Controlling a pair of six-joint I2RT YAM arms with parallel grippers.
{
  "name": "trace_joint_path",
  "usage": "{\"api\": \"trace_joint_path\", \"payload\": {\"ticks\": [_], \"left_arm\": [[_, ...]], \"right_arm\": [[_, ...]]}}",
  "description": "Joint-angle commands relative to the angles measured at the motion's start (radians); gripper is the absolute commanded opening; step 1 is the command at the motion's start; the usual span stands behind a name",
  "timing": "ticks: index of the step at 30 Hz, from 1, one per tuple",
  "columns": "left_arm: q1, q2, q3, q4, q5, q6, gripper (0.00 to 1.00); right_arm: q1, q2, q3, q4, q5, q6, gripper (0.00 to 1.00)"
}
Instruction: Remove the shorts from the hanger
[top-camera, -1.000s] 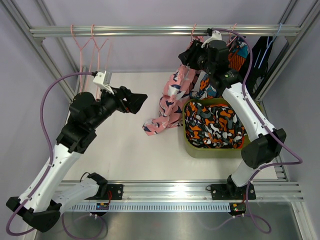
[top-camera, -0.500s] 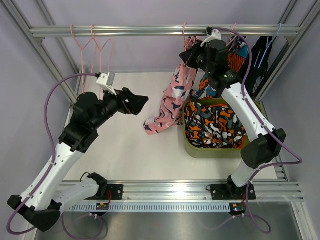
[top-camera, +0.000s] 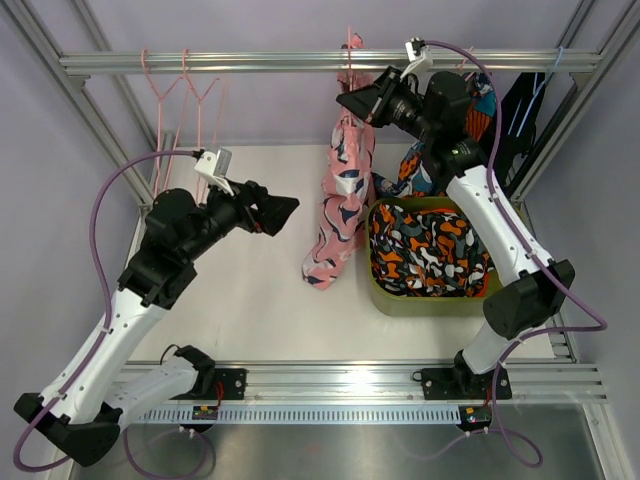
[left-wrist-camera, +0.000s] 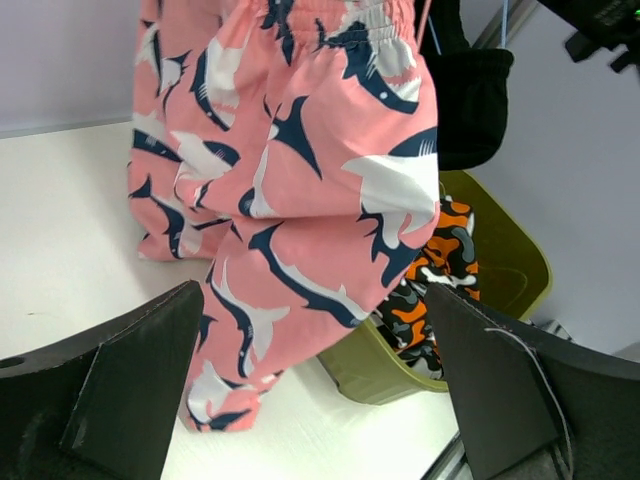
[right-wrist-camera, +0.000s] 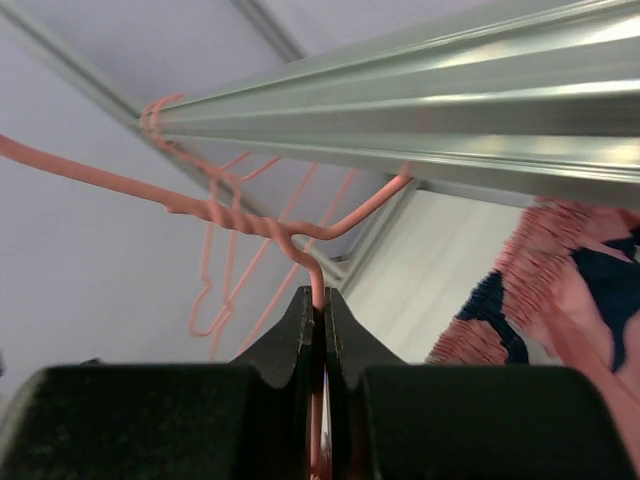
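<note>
Empty hangers (top-camera: 185, 90) at 11 o'clock on the rail (top-camera: 250, 62), out of play.

Left gripper (top-camera: 272, 212) sits at 9 o'clock of the pink shorts (top-camera: 340, 200). Jaws released and wide, nothing in them. The wrist view frames the leg fabric between both fingers (left-wrist-camera: 130, 385), not touching.

The pink shorts hang from a pink hanger (right-wrist-camera: 250, 222) at 12 o'clock, lower leg trailing toward the table. The right gripper (top-camera: 358, 100) is clenched on the hanger's wire neck, just under the twist. Can't tell if the hook is on the rail, or how the waistband is fixed to the hanger.

My read for the step:
- Left goes straight in at 3 o'clock, high on the fabric, and closes on a thick fold, cloth only.
- Pull toward 6 o'clock and down, while right holds the wire rigid.
- The fabric is soft, so expect slack to run out before the waistband slips.
- Keep the pull off the bin (top-camera: 425, 306) rim at 4 o'clock.

Counts:
- Empty hangers: at least two. They overlap, so no firm number.
- Shorts: four pairs visible.
  - One pink.
  - One pair of camo shorts (top-camera: 425, 250) in the bin.
  - One pair of teal-orange print shorts (top-camera: 481, 108) behind the right arm.
  - One pair of black shorts (top-camera: 520, 125) at 2 o'clock.
- Bins: one.
</note>
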Motion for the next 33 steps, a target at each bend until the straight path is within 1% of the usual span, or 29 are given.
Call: {"api": "trace_joint_path", "payload": {"ticks": [1, 3, 4, 6, 7, 8, 10, 11, 12, 13, 17, 19, 22, 23, 27, 30, 33], "left_arm": [[-0.005, -0.022, -0.015, 0.090, 0.084, 0.011, 0.99], [-0.005, -0.022, -0.018, 0.107, 0.124, 0.001, 0.99], [-0.005, -0.024, -0.019, 0.113, 0.133, -0.001, 0.99], [-0.005, -0.027, -0.019, 0.124, 0.135, -0.012, 0.99], [-0.005, -0.027, -0.019, 0.126, 0.133, -0.015, 0.99], [-0.005, -0.028, -0.015, 0.126, 0.130, -0.015, 0.99], [-0.005, -0.038, -0.005, 0.097, 0.060, -0.021, 0.99], [-0.005, -0.042, 0.001, 0.080, 0.020, -0.027, 0.99], [-0.005, -0.047, 0.010, 0.037, -0.061, -0.027, 0.99], [-0.005, -0.059, 0.015, 0.017, -0.105, -0.027, 0.99], [-0.005, -0.077, 0.016, -0.023, -0.236, -0.001, 0.99], [-0.005, -0.055, 0.045, -0.063, -0.267, 0.013, 0.99], [-0.005, -0.030, 0.074, -0.083, -0.311, 0.019, 0.98], [-0.005, -0.016, 0.076, -0.075, -0.328, 0.019, 0.97], [-0.005, 0.036, 0.103, -0.092, -0.380, -0.005, 0.89], [-0.003, 0.094, 0.126, -0.121, -0.390, -0.021, 0.86], [0.000, 0.143, 0.157, -0.132, -0.400, -0.031, 0.78]], "right_arm": [[0.006, -0.044, -0.011, 0.333, -0.262, 0.116, 0.00], [0.011, -0.035, -0.054, 0.449, -0.337, 0.180, 0.00], [0.014, -0.032, -0.072, 0.486, -0.382, 0.192, 0.00], [0.028, -0.032, -0.086, 0.491, -0.411, 0.209, 0.00], [0.029, -0.032, -0.118, 0.561, -0.471, 0.220, 0.00], [0.031, -0.030, -0.135, 0.601, -0.503, 0.255, 0.00], [0.034, -0.029, -0.164, 0.660, -0.589, 0.281, 0.00], [0.036, -0.029, -0.172, 0.657, -0.609, 0.283, 0.00], [0.037, -0.030, -0.183, 0.657, -0.629, 0.280, 0.00], [0.039, -0.033, -0.206, 0.660, -0.669, 0.274, 0.00], [0.040, -0.061, -0.273, 0.641, -0.769, 0.233, 0.00], [0.043, -0.098, -0.342, 0.626, -0.789, 0.219, 0.00], [0.056, -0.161, -0.422, 0.570, -0.818, 0.154, 0.00], [0.059, -0.178, -0.442, 0.551, -0.822, 0.107, 0.00], [0.074, -0.251, -0.507, 0.470, -0.823, 0.012, 0.00], [0.077, -0.268, -0.519, 0.448, -0.827, -0.005, 0.00], [0.083, -0.290, -0.534, 0.428, -0.833, -0.024, 0.00]]}}
